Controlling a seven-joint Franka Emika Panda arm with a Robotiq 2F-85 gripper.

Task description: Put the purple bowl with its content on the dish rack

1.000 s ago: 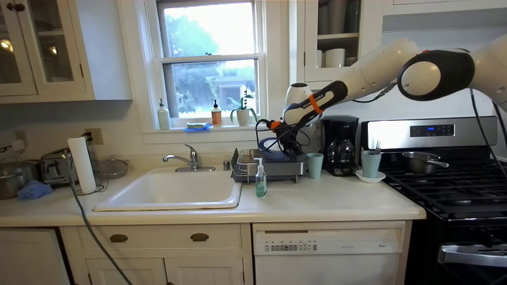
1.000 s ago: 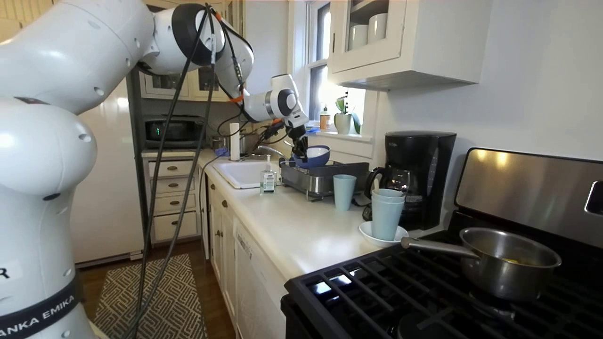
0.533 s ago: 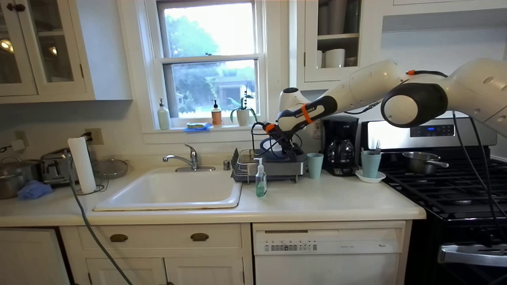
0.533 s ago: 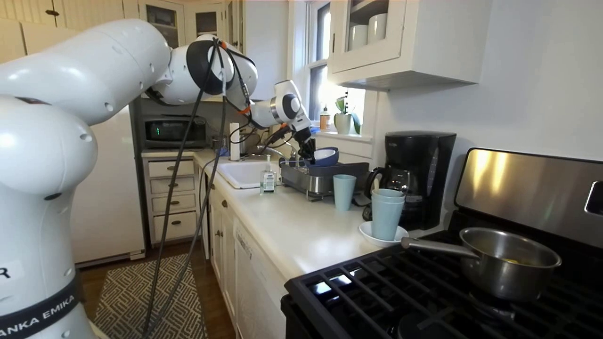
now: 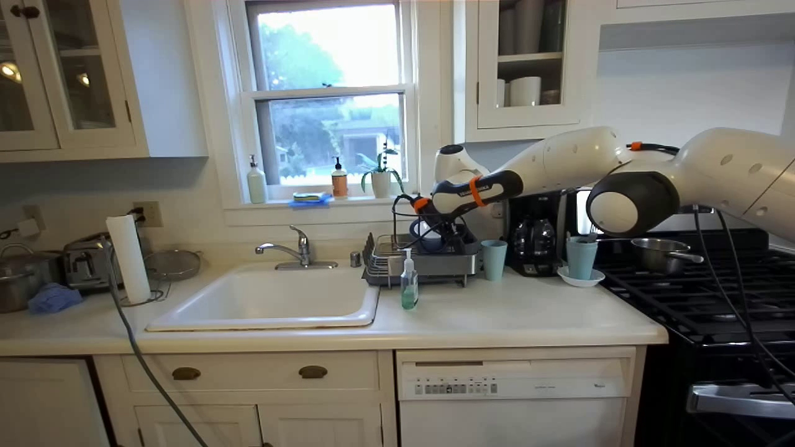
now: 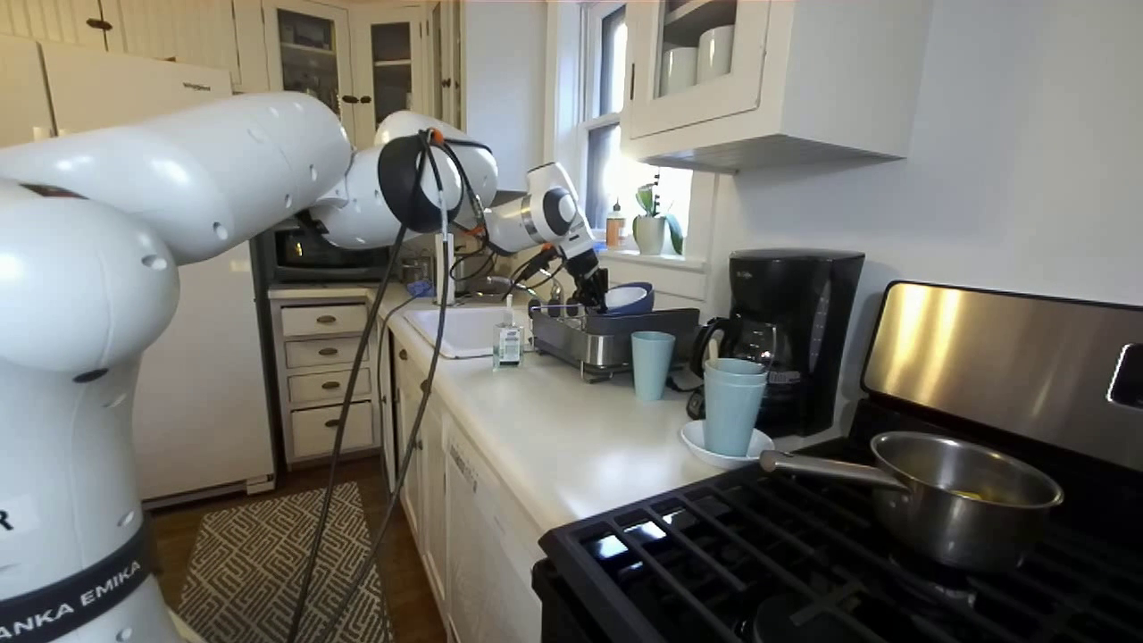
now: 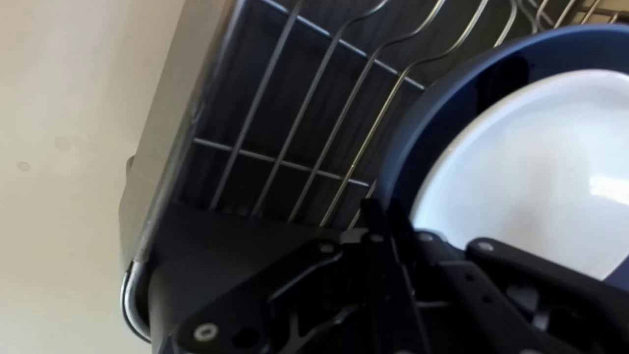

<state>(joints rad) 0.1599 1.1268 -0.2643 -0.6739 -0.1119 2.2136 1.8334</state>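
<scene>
Here the arm (image 6: 241,170), cropped in both exterior views, stretches toward the back edge of the worktop (image 6: 509,411), wrist angled down. Over the dish rack (image 5: 438,266), the gripper (image 7: 387,209) pinches the purple bowl (image 7: 422,142) by its rim; the wrist view cuts off its far side; whether it touches the rack is hidden.

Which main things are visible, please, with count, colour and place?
purple bowl: 1, bluish purple, at dish rack
inner dish: 1, white, inside bowl
dish rack: 1, grey, beside sink
sink: 1, white, in counter
pump bottle: 1, greenish, near rack
sill bottles: 2, pale and orange, on windowsill
single cup: 1, teal, beside rack
stacked cups: at least 2, teal, near stove
saucepan: 1, silver, on stove
coffee maker: 1, black, on counter
arm: 1, white, over counter
pincer: 1, black, gripping bowl rim
</scene>
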